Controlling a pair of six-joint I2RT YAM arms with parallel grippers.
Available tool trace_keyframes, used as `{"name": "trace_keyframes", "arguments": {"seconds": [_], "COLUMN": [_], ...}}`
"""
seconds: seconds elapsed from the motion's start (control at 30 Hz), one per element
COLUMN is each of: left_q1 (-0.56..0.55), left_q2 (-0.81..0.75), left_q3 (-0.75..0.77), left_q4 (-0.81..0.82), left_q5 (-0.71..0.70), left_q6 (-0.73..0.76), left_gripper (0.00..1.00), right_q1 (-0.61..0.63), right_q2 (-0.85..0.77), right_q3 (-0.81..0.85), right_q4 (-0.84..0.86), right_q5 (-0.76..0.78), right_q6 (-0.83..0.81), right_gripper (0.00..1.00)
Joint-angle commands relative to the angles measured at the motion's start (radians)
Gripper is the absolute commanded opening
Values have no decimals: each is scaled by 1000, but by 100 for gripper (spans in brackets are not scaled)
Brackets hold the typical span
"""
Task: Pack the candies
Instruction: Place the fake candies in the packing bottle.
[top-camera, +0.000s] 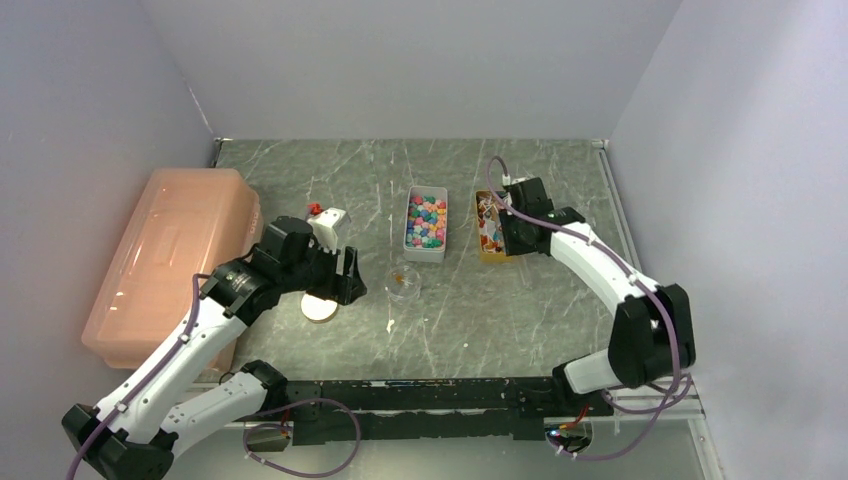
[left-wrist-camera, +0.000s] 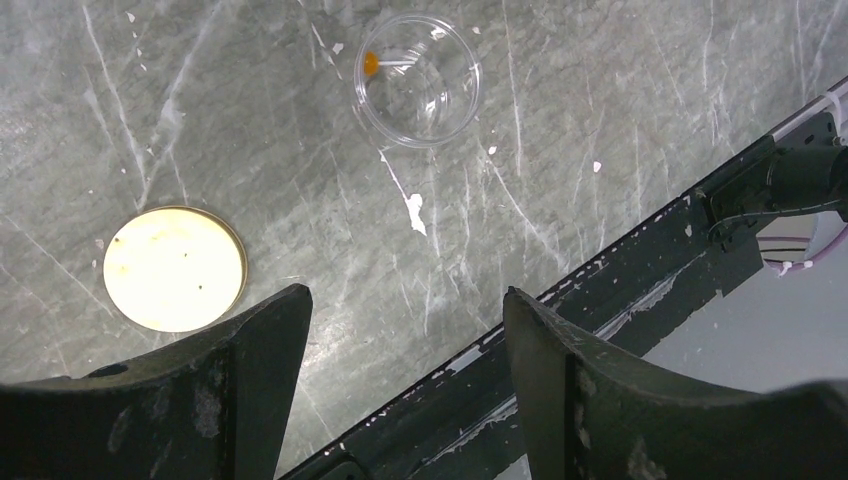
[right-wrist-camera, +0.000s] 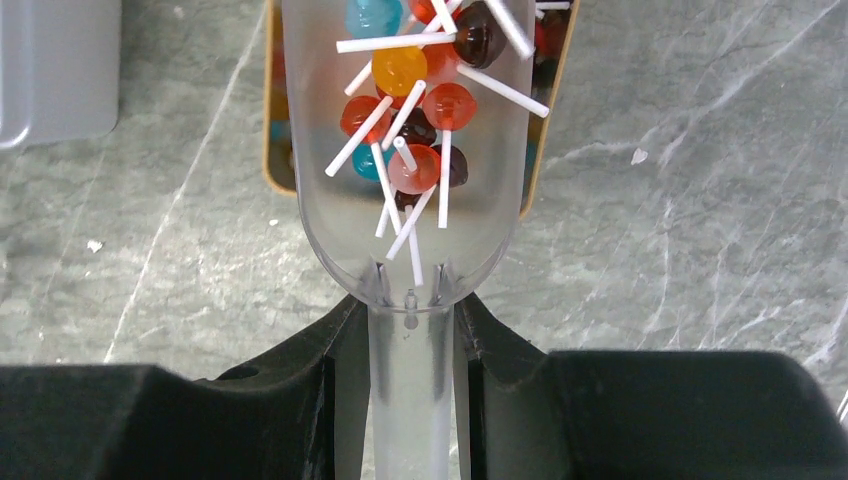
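Observation:
The candies (top-camera: 426, 221) fill a white rectangular tray (top-camera: 409, 233) in mid-table; only a corner of that tray (right-wrist-camera: 58, 70) shows in the right wrist view. My right gripper (right-wrist-camera: 410, 310) (top-camera: 515, 228) is shut on the handle of a clear plastic scoop (right-wrist-camera: 335, 225). The scoop holds several lollipops (right-wrist-camera: 415, 165) with white sticks, above a yellow box (right-wrist-camera: 271, 150) (top-camera: 484, 250) of more lollipops. My left gripper (left-wrist-camera: 405, 292) (top-camera: 345, 278) hangs open and empty above bare table. A small clear cup (left-wrist-camera: 420, 95) (top-camera: 405, 284) ahead of it holds one orange lollipop.
A pink translucent lidded bin (top-camera: 175, 260) fills the left side. A round cream lid (left-wrist-camera: 175, 268) (top-camera: 320, 308) lies flat beside my left fingers. A black rail (top-camera: 430, 400) (left-wrist-camera: 640, 270) runs along the near edge. A small white camera mount sits on the left arm.

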Motion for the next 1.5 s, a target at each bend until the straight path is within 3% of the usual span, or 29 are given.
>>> {"name": "trace_keyframes", "arguments": {"seconds": [0.0, 0.27, 0.5, 0.87, 1.47], "left_q1": [-4, -4, -4, -3, -4], "left_q2": [-16, -17, -34, -125, -181], "left_q3": [-3, -3, -1, 0, 3], "left_q4": [8, 8, 3, -10, -22], "left_q5": [-17, -22, -40, -115, -144], "left_q6": [-12, -13, -16, -31, -41], "left_gripper": [76, 76, 75, 75, 76], "right_q1": [50, 193, 288, 445, 588], "right_q2": [-127, -244, -279, -166, 210], "right_q3": [-60, -79, -46, 135, 437], "right_q4": [96, 20, -74, -269, -515], "right_q5": [37, 133, 39, -79, -169], "right_q6": [-8, -17, -56, -78, -83], "right_gripper": [0, 0, 0, 0, 0]}}
